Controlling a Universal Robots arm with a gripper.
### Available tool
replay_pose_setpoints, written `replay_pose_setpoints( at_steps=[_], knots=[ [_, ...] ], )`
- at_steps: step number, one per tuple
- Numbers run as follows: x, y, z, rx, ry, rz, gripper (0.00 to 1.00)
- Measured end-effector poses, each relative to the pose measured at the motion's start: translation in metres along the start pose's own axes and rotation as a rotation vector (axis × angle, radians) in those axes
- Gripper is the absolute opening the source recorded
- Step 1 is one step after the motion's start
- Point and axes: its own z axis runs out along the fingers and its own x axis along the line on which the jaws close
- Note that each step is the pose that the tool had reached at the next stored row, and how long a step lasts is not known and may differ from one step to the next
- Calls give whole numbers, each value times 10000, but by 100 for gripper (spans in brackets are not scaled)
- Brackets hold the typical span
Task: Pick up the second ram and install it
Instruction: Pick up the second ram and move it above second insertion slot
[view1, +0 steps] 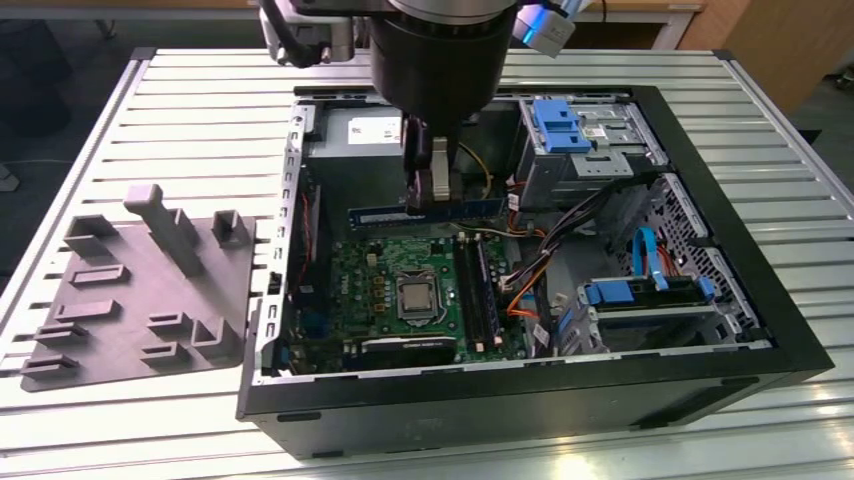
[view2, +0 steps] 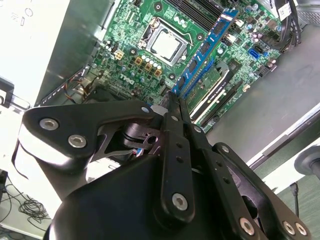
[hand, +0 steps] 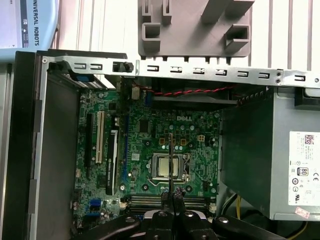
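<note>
Gripper (view2: 176, 102): fingers clamped on the second ram (view2: 206, 48), which is held on edge over the motherboard (view2: 129, 35) inside the open computer case (view1: 534, 392). Outside the case, a grey tray (view1: 134, 310) on the slatted worktop (view1: 200, 100).

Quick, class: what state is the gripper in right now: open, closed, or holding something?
Gripper: closed on the second ram, holding it over the motherboard.
</note>
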Motion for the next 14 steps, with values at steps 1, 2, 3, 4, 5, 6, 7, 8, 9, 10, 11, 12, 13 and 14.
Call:
replay_pose_setpoints(
  at_steps=[1, 2, 3, 4, 5, 6, 7, 8, 9, 10, 11, 12, 13, 14],
  knots=[
    [0, 0, 5, 0, 0, 0, 12],
    [0, 0, 11, 0, 0, 0, 12],
    [1, -1, 12, 0, 1, 0, 12],
    [1, -1, 14, 0, 0, 0, 12],
    [1, -1, 16, 0, -1, 0, 12],
    [1, -1, 18, 0, 0, 0, 12],
    [1, -1, 20, 1, -1, 0, 12],
    [1, -1, 22, 0, -1, 0, 12],
    [1, -1, 25, 1, -1, 0, 12],
    [1, -1, 27, 0, -1, 0, 12],
    [1, -1, 30, 0, 0, 0, 12],
    [1, -1, 32, 0, -1, 1, 12],
    [2, -2, 35, 1, -1, 0, 12],
    [2, -2, 38, 1, -1, 0, 12]
  ],
)
